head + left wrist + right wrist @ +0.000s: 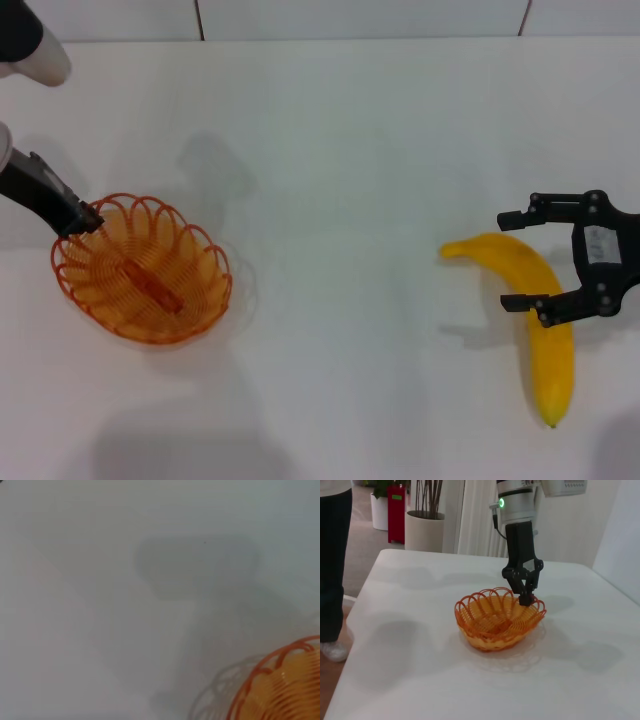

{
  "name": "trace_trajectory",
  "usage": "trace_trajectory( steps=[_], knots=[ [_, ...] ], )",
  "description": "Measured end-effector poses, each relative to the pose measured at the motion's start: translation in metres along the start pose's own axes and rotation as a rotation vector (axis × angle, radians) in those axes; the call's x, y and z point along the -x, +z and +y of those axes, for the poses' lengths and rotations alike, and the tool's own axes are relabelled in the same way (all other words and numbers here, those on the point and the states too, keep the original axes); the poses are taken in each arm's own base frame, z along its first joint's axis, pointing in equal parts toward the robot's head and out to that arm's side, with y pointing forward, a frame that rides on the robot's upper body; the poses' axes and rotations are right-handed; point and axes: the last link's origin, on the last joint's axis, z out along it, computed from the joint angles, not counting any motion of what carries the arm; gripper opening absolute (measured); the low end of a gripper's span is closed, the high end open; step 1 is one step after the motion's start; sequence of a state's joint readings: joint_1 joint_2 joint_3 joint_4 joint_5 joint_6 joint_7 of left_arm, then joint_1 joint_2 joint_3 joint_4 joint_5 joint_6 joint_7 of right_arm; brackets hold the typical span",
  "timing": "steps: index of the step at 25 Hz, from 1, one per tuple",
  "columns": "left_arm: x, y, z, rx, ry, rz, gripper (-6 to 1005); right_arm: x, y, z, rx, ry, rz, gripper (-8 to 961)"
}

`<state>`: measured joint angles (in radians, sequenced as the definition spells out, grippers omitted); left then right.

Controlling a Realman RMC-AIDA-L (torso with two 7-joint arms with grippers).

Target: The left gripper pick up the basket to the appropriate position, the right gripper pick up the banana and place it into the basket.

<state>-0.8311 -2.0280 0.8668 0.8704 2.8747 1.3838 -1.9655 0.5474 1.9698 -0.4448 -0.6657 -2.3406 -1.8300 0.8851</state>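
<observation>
The orange wire basket (142, 270) is at the left of the white table. My left gripper (86, 220) is shut on its rim at the far-left side. In the right wrist view the left gripper (526, 599) pinches the rim of the basket (497, 622), which looks tilted and slightly raised over its shadow. Part of the basket (285, 685) shows in the left wrist view. The yellow banana (550, 350) lies on the table at the right. My right gripper (512, 261) is open, with its fingers in the air above the banana.
The white table (340, 150) stretches between basket and banana. In the right wrist view a person (332, 555) stands beside the table's left edge, with a red bin (396, 505) and plant pots behind.
</observation>
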Motion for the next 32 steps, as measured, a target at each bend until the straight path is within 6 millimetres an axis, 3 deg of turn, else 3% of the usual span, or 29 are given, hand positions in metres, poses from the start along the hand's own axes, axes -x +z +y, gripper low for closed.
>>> trace_trajectory(
  steps=[13,32],
  knots=[
    [0.006,-0.010,0.004,0.027,-0.010,0.000,93,-0.001,-0.001,0.001,-0.004,0.003,-0.001,831],
    [0.007,-0.037,0.009,0.082,-0.056,0.143,73,-0.004,-0.003,0.004,-0.012,0.011,-0.002,825]
  ],
)
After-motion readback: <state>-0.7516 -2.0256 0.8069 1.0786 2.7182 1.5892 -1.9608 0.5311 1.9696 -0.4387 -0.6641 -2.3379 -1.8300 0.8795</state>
